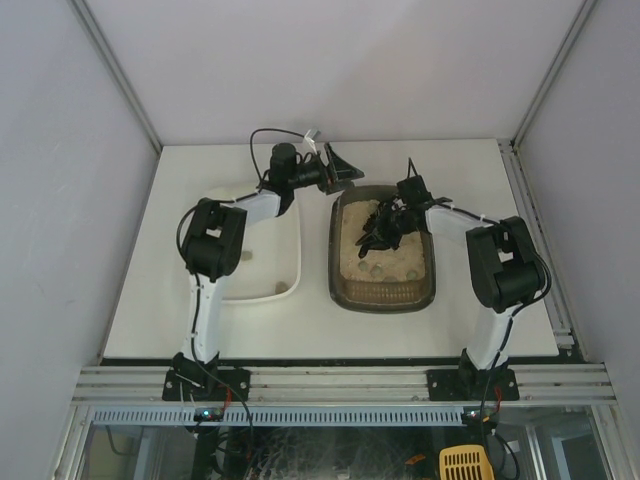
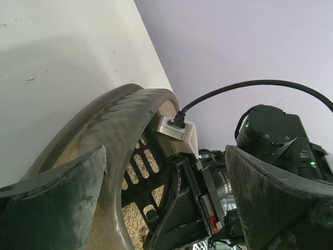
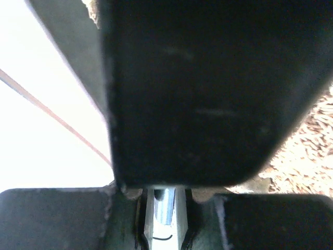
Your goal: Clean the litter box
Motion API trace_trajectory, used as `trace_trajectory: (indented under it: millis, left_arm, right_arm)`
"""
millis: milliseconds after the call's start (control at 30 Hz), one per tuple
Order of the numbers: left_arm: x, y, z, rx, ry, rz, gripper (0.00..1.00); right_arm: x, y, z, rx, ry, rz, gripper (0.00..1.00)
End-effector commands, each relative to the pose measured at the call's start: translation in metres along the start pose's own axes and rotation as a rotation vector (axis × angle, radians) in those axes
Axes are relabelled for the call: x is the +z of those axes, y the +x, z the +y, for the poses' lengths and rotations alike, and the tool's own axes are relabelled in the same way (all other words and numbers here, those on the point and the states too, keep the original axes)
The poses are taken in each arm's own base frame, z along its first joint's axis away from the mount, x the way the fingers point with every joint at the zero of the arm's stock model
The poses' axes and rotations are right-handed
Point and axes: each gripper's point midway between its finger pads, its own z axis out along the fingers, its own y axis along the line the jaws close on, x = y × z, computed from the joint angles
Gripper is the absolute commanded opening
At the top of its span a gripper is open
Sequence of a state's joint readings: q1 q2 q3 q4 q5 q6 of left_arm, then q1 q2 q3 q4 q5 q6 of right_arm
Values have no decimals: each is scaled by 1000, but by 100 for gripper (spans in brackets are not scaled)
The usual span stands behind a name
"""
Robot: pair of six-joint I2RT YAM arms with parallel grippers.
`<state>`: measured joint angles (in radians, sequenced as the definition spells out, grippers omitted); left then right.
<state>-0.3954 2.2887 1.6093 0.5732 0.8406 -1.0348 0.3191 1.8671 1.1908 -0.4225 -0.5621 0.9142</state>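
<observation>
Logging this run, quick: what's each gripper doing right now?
Left gripper: open, holding nothing.
Right gripper: closed on the black scoop, over the litter box.

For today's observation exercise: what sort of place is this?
Likely a robot test cell: plain white wall panels, an aluminium frame rail, and a litter box on a white table.

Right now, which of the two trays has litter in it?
The dark grey-brown litter box, right of the two: beige litter fills it, black scoop in it. The white tray beside it has no such fill.
</observation>
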Motion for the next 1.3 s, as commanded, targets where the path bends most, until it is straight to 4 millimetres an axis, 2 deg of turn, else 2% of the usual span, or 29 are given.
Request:
trace_trajectory:
  millis: [0, 133, 267, 500, 667, 933, 1267]
  left_arm:
    - [-7, 36, -23, -43, 43, 147, 100]
    - [-12, 39, -29, -37, 49, 154, 100]
    - [-16, 39, -34, -21, 46, 148, 100]
    - [-18, 42, -31, -27, 18, 160, 100]
    - [-23, 45, -20, -22, -37, 177, 100]
    - [-48, 48, -4, 100, -209, 228, 100]
    - [-81, 29, -14, 153, -286, 201, 100]
  right_arm:
    - [-4, 9, 41, -98, -262, 45, 0]
    - [-15, 17, 37, -148, -302, 21, 0]
    - [-24, 27, 26, -169, -311, 9, 0]
    - [-39, 46, 5, -185, -313, -5, 0]
    - [-51, 59, -1, -205, -324, -11, 0]
    - [-71, 85, -10, -275, -331, -45, 0]
    - [-83, 124, -20, -389, -422, -125, 0]
